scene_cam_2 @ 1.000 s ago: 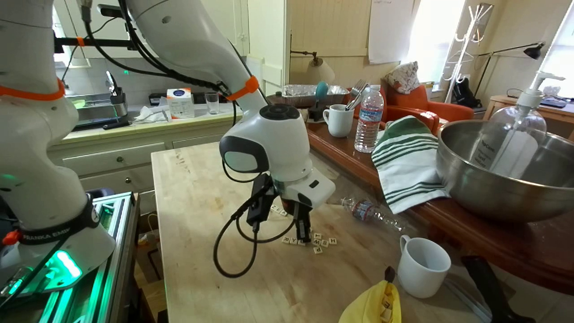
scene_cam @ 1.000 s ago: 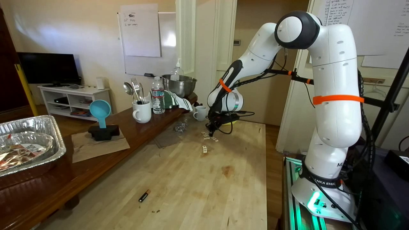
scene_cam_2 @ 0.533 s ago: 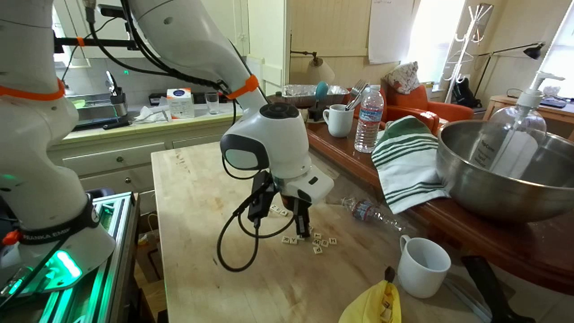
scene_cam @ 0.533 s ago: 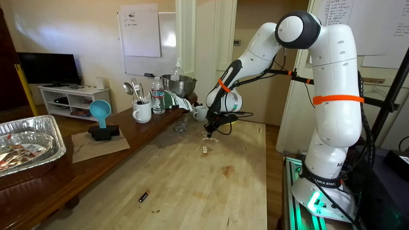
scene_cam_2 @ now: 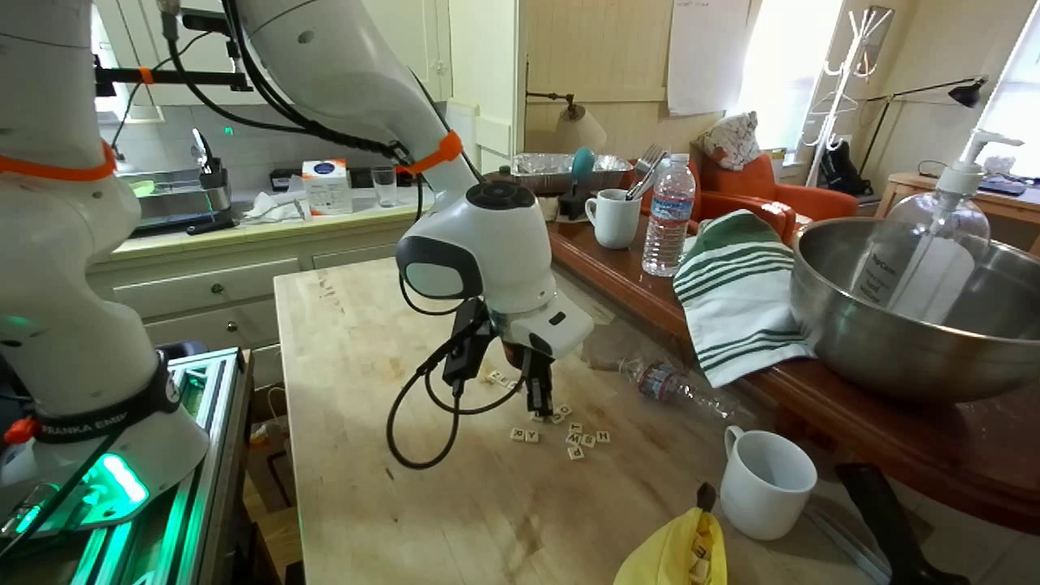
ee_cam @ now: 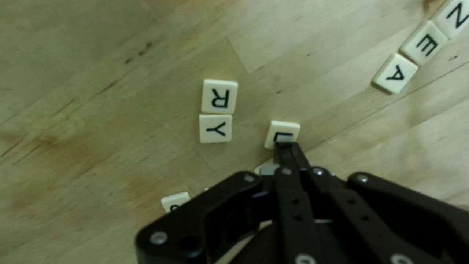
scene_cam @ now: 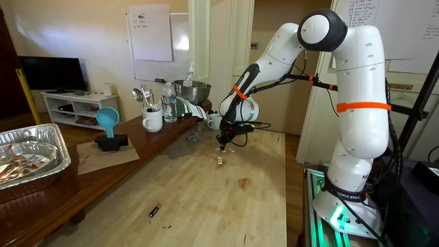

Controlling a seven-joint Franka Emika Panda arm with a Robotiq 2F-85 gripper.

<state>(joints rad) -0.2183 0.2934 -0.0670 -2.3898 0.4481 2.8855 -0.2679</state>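
Observation:
My gripper (ee_cam: 287, 145) is shut, fingers together with nothing between them, low over the wooden table (scene_cam: 205, 199). In the wrist view its tips cover the lower edge of a white letter tile L (ee_cam: 283, 127); touching seems likely. Beside it lie tile R (ee_cam: 220, 96) and tile Y (ee_cam: 215, 128), edge to edge. Farther off, tile A (ee_cam: 395, 73), tile E (ee_cam: 424, 42) and tile N (ee_cam: 452, 16) form a row. My fingers partly hide another tile (ee_cam: 263, 168). In an exterior view the gripper (scene_cam_2: 539, 412) stands near a loose cluster including tile H (scene_cam_2: 603, 437) and tile P (scene_cam_2: 576, 453).
A white mug (scene_cam_2: 768, 483) and a yellow pouch (scene_cam_2: 674, 544) with tiles inside stand on the table. A plastic bottle (scene_cam_2: 670, 383) lies by the raised wooden ledge (scene_cam: 137, 144), which carries a metal bowl (scene_cam: 192, 92) and cutlery mug (scene_cam: 152, 120). A battery (scene_cam: 155, 210) lies nearer.
The shut gripper has shifted along the table towards the N, E, A row. Tile L, beside Y a second ago, has slid the same way and now lies apart from it.

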